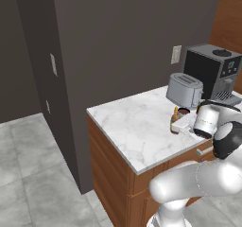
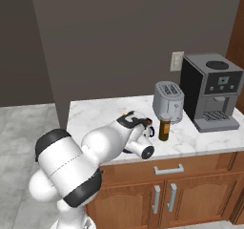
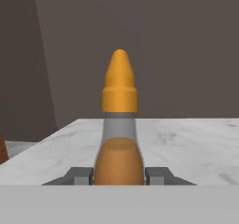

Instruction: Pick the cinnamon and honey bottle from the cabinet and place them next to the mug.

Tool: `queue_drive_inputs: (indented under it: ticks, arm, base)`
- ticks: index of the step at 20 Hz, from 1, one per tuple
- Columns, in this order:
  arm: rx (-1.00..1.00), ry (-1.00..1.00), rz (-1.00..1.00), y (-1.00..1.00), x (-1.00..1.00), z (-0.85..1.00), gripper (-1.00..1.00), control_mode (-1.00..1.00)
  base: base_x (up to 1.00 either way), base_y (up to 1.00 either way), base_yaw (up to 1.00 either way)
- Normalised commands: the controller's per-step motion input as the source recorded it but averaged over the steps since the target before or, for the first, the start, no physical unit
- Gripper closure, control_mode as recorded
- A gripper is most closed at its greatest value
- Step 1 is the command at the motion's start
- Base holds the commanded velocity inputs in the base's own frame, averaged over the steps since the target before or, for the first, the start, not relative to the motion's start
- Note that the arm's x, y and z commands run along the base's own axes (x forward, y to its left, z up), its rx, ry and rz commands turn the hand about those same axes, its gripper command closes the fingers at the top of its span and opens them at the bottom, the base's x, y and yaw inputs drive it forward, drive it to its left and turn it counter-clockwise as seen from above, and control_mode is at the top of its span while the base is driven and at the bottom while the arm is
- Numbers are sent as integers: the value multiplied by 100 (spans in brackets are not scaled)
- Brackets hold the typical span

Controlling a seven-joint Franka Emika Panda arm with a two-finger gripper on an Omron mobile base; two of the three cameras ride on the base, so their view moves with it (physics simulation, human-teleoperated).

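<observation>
One honey bottle (image 3: 119, 139) upright, clamped in the closed claw (image 3: 119, 175) above the marble worktop (image 1: 137, 126). Beyond: one toaster (image 2: 168, 101), one coffee machine (image 2: 209, 90).

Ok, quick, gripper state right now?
Gripper: shut on the honey bottle, which stands upright between the fingers over the marble counter.

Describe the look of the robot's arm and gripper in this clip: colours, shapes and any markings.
The arm is glossy white, built of rounded, bulbous links joined by black bands at the joints. One big dark-ringed joint shows in the left base view. The gripper ends in two small, blocky dark grey fingers. The wrist carries black trim and a small red-orange spot. No cables or lettering are visible.
</observation>
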Motion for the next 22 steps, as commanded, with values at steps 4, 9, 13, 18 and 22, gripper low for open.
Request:
queue_drive_inputs:
  ticks: [4, 9, 13, 18, 22]
  arm:
    - [0, 0, -3, -21, 21, 0, 100, -100]
    - [0, 0, -5, -16, 10, 0, 100, -100]
    - [0, 0, -4, -8, 7, -2, 100, -100]
    - [0, 0, -1, 0, 17, -7, 100, -100]
    - [0, 0, 0, 0, 13, -29, 100, -100]
  base:
    - [0, 0, 0]
    - [0, 0, 0]
    - [0, 0, 0]
    - [0, 0, 0]
    - [0, 0, 0]
